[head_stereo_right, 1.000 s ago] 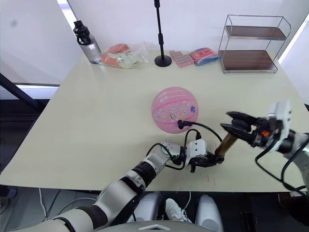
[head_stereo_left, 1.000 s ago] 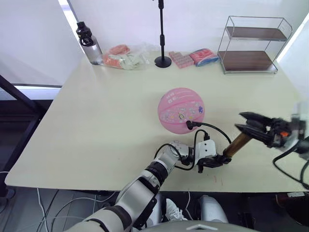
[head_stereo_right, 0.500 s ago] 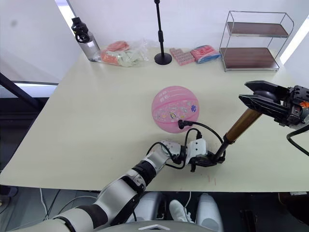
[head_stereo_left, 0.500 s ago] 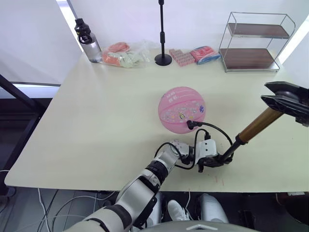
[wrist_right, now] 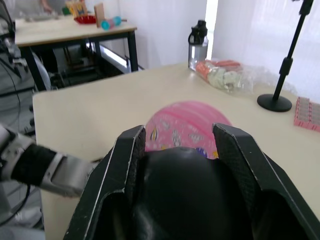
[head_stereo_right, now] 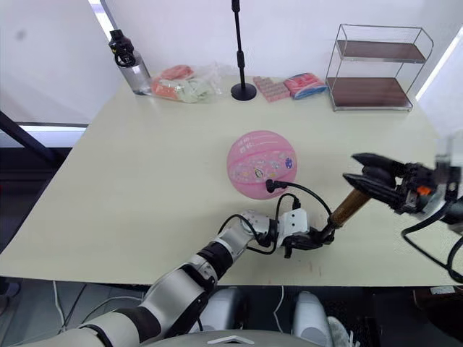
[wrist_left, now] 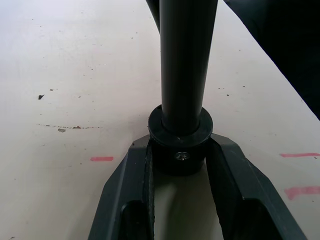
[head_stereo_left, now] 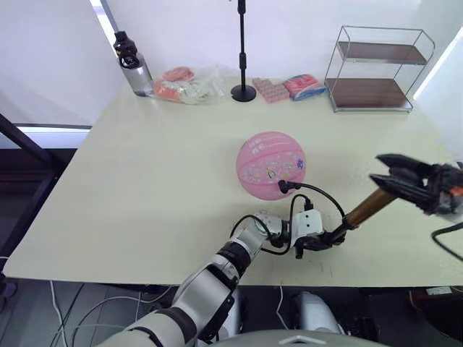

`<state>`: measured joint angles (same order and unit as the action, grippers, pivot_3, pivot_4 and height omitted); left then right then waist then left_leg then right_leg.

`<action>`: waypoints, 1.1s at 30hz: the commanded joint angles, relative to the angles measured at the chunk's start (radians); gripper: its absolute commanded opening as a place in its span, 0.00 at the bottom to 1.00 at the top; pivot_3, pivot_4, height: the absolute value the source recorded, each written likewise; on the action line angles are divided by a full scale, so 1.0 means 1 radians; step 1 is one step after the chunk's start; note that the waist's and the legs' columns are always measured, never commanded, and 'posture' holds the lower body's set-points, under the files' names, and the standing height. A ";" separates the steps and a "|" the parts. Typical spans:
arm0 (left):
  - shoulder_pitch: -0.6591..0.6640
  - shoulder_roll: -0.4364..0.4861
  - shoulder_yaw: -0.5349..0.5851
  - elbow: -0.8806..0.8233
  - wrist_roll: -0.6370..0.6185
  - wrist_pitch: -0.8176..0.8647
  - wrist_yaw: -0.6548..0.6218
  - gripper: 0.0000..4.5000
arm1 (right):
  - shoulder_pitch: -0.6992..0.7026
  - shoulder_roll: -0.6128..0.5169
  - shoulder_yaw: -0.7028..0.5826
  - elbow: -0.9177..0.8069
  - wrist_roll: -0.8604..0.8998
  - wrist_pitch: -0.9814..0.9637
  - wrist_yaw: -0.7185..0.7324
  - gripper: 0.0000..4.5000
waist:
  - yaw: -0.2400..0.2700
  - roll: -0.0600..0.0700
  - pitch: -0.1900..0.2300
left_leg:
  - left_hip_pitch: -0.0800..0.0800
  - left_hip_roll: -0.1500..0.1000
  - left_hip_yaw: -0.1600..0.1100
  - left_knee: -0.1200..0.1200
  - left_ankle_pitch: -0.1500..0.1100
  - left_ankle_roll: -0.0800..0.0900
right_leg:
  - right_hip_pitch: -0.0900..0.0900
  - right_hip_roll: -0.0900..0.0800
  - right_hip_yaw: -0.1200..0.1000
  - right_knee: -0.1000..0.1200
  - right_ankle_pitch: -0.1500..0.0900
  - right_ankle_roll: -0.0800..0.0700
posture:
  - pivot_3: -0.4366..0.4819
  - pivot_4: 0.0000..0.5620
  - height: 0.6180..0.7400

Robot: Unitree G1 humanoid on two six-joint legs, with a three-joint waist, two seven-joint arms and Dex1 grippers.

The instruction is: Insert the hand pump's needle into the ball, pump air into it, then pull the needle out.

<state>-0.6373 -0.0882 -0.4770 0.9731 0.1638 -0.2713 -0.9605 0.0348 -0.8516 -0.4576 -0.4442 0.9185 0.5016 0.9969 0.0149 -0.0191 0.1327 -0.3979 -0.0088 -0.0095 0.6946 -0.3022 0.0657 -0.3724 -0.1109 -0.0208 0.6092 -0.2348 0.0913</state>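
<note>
Gripping one hand pump point(head_stereo_left: 364, 210): two pincers

Ball point(head_stereo_left: 271, 164) mid-table point(head_stereo_left: 145, 181), hand pump point(head_stereo_left: 362, 212) to its right, nearer the front edge.

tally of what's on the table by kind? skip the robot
Ball: 1
Hand pump: 1
Water bottle: 1
Microphone stand: 1
Wire shelf rack: 1
Plastic bag of items: 1
Pink packets: 2
Total: 8
</note>
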 commanded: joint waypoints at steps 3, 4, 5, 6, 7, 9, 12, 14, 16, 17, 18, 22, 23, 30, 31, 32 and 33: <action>0.044 0.028 -0.028 0.071 0.052 0.053 -0.007 0.24 | 0.135 0.137 0.238 0.147 -0.260 -0.171 0.024 0.36 | 0.000 -0.008 -0.012 | 0.001 0.001 -0.001 -0.001 0.000 -0.001 | 0.000 0.002 0.001 0.000 0.000 0.000 | 0.48 0.27 1.00; 0.044 0.028 -0.027 0.070 0.051 0.054 -0.006 0.24 | 0.141 0.148 0.253 0.162 -0.281 -0.195 0.027 0.36 | 0.000 -0.008 -0.013 | 0.001 0.001 -0.001 -0.001 0.000 -0.001 | 0.000 0.001 0.001 0.000 0.000 0.000 | 0.48 0.27 1.00; 0.044 0.029 -0.027 0.070 0.052 0.054 -0.006 0.24 | 0.141 0.161 0.265 0.179 -0.299 -0.216 0.026 0.36 | 0.000 -0.009 -0.015 | 0.002 0.001 -0.001 -0.001 0.000 -0.001 | 0.000 0.001 0.002 0.000 0.000 0.000 | 0.48 0.27 1.00; 0.045 0.029 -0.027 0.069 0.052 0.054 -0.007 0.24 | 0.141 0.170 0.274 0.190 -0.313 -0.233 0.025 0.36 | 0.000 -0.009 -0.015 | 0.002 0.001 -0.001 -0.001 0.000 -0.001 | 0.000 0.000 0.002 0.000 0.000 0.000 | 0.48 0.27 1.00; 0.046 0.029 -0.027 0.068 0.052 0.055 -0.007 0.24 | 0.140 0.173 0.282 0.196 -0.323 -0.244 0.027 0.36 | 0.000 -0.009 -0.015 | 0.002 0.001 -0.001 -0.001 0.000 -0.001 | 0.000 -0.002 0.003 0.000 -0.001 -0.001 | 0.48 0.27 1.00; 0.047 0.029 -0.027 0.065 0.053 0.055 -0.008 0.24 | 0.138 0.174 0.288 0.195 -0.330 -0.254 0.026 0.36 | 0.000 -0.008 -0.016 | 0.002 0.001 -0.001 -0.001 0.000 -0.001 | 0.000 -0.003 0.002 0.000 -0.001 -0.002 | 0.48 0.27 1.00; 0.047 0.031 -0.027 0.065 0.053 0.055 -0.010 0.24 | 0.127 0.159 0.270 0.147 -0.295 -0.233 0.019 0.36 | 0.001 -0.006 -0.015 | 0.002 0.001 -0.002 -0.002 0.000 -0.001 | 0.000 -0.003 0.002 0.000 -0.001 -0.003 | 0.48 0.27 1.00; 0.046 0.032 -0.026 0.065 0.053 0.056 -0.011 0.24 | 0.115 0.142 0.245 0.113 -0.262 -0.208 0.015 0.36 | 0.002 -0.005 -0.015 | 0.002 0.001 -0.001 -0.004 0.000 -0.001 | -0.001 -0.004 0.003 -0.001 -0.001 -0.003 | 0.48 0.27 1.00; 0.046 0.032 -0.026 0.066 0.053 0.057 -0.013 0.24 | 0.100 0.115 0.216 0.084 -0.234 -0.183 0.015 0.36 | 0.002 -0.003 -0.014 | 0.001 0.001 -0.001 -0.005 0.000 -0.001 | -0.002 -0.004 0.004 -0.001 -0.001 -0.003 | 0.48 0.27 1.00; 0.046 0.032 -0.026 0.066 0.054 0.057 -0.014 0.24 | 0.095 0.102 0.203 0.074 -0.224 -0.174 0.017 0.36 | 0.003 -0.002 -0.013 | 0.001 0.000 -0.001 -0.005 0.000 -0.001 | -0.003 -0.004 0.004 -0.001 -0.001 -0.003 | 0.48 0.27 1.00; 0.046 0.032 -0.027 0.066 0.054 0.056 -0.016 0.24 | 0.085 0.086 0.179 0.058 -0.199 -0.154 0.013 0.36 | 0.004 -0.001 -0.012 | 0.001 0.000 -0.001 -0.005 0.000 -0.001 | -0.003 -0.004 0.004 -0.001 -0.001 -0.003 | 0.48 0.27 1.00; 0.047 0.034 -0.027 0.066 0.056 0.055 -0.019 0.24 | 0.028 0.029 0.046 -0.013 -0.034 -0.066 -0.006 0.36 | 0.006 0.006 -0.008 | -0.001 -0.001 -0.001 -0.006 0.000 -0.001 | -0.004 -0.004 0.005 -0.001 -0.001 -0.002 | 0.48 0.27 1.00; 0.047 0.035 -0.028 0.065 0.056 0.055 -0.021 0.24 | 0.015 0.024 0.018 -0.025 0.011 -0.045 -0.016 0.36 | 0.006 0.007 -0.007 | -0.001 -0.001 -0.001 -0.006 0.000 -0.001 | -0.005 -0.004 0.005 -0.001 -0.001 -0.001 | 0.48 0.27 1.00; 0.044 0.033 -0.029 0.072 0.057 0.051 -0.023 0.24 | -0.089 -0.096 -0.177 -0.037 0.223 0.099 -0.062 0.36 | 0.005 0.009 -0.002 | -0.002 -0.002 -0.001 -0.006 0.000 -0.001 | -0.005 0.003 0.013 -0.002 0.000 0.000 | 0.48 0.27 1.00; 0.043 0.034 -0.030 0.073 0.058 0.050 -0.023 0.24 | -0.109 -0.114 -0.198 -0.031 0.247 0.116 -0.071 0.36 | 0.005 0.009 -0.002 | -0.002 -0.002 -0.002 -0.006 0.000 -0.001 | -0.005 0.005 0.014 -0.001 0.000 -0.001 | 0.48 0.27 1.00; 0.043 0.034 -0.030 0.074 0.058 0.049 -0.023 0.24 | -0.126 -0.126 -0.214 -0.026 0.270 0.127 -0.079 0.36 | 0.003 0.009 -0.002 | -0.002 -0.002 -0.002 -0.006 0.000 -0.001 | -0.005 0.006 0.015 -0.001 0.000 -0.001 | 0.48 0.27 1.00; 0.043 0.034 -0.030 0.074 0.058 0.048 -0.023 0.24 | -0.137 -0.133 -0.224 -0.023 0.287 0.138 -0.085 0.36 | 0.002 0.010 -0.002 | -0.002 -0.003 -0.001 -0.006 0.000 -0.001 | -0.005 0.006 0.017 -0.001 0.000 -0.001 | 0.48 0.27 1.00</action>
<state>-0.6328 -0.0923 -0.4735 0.9610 0.1628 -0.2693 -0.9775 -0.0619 -0.9639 -0.5943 -0.4528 1.1323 0.6386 0.9268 0.0171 -0.0093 0.1312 -0.3995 -0.0122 -0.0106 0.6882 -0.3020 0.0653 -0.3777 -0.1049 -0.0029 0.6077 -0.2350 0.0907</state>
